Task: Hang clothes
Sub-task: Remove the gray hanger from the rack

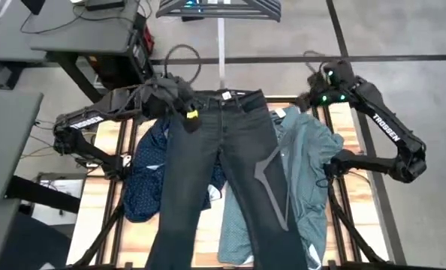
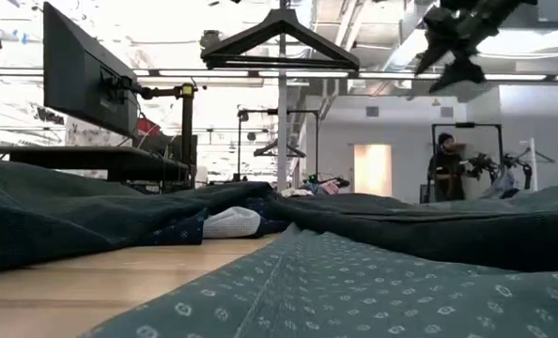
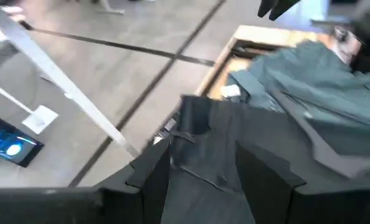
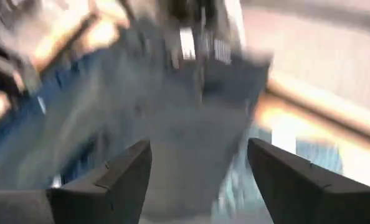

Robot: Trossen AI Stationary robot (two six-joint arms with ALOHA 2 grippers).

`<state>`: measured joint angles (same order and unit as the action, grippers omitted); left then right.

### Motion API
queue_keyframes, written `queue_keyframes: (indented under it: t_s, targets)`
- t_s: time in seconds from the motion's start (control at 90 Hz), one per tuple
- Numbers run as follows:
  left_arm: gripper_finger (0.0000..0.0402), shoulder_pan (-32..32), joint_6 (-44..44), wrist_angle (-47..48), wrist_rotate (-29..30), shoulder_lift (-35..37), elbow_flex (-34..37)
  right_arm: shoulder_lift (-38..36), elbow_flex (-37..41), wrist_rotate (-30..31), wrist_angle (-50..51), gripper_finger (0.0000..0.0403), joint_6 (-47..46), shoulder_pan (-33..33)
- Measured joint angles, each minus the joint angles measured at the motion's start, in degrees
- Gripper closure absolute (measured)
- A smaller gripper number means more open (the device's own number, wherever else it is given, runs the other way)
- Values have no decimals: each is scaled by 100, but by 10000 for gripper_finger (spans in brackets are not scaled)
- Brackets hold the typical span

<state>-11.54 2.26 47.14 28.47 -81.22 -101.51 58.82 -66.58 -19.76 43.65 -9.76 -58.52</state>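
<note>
Dark charcoal jeans (image 1: 223, 172) lie flat down the middle of the table, waistband (image 1: 230, 97) at the far edge. The navy dotted shirt (image 1: 149, 176) lies to their left, partly under them. On their right lies the teal shirt (image 1: 307, 172). A dark hanger (image 1: 272, 184) rests on the jeans' right leg. My left gripper (image 1: 182, 101) is open over the waistband's left corner (image 3: 191, 124), one finger on either side. My right gripper (image 1: 317, 90) is open and raised above the table's far right (image 2: 457, 47); its wrist view looks down at the jeans (image 4: 197, 106). My left gripper comes at the jeans' waistband from above, slanting from the table's left. Its open fingers (image 3: 151, 177) stand on either side of the cloth below the waistband edge. I cannot tell whether they touch it. The jeans lie flat on the table.
A rack pole (image 1: 221, 45) rises beyond the far edge with a black hanger (image 2: 279, 42) on it. Desks and a monitor (image 2: 82, 80) stand at the far left. A person (image 2: 445, 169) stands far off in the room. Bare wood (image 2: 119, 291) shows near the front.
</note>
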Motion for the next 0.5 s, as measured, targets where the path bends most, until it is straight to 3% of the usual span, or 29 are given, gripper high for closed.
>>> queue_keyframes:
  t_s: [0.1, 0.267, 0.389, 0.5]
  targets:
    - [240, -471, -47, -655, -121, -31, 2, 3, -16, 4, -1318, 150, -18, -119]
    - [240, -1727, -177, -1375, -1265, -16, 0, 266, -20, -49, -3582, 150, 43, -124]
    - [240, -2548, 199, -1457, -1920, -93, 0, 751, -20, -47, -4957, 150, 74, -128]
    - [240, -3104, 772, -1795, -2089, -145, 0, 1272, -20, 4, -5703, 150, 75, -124]
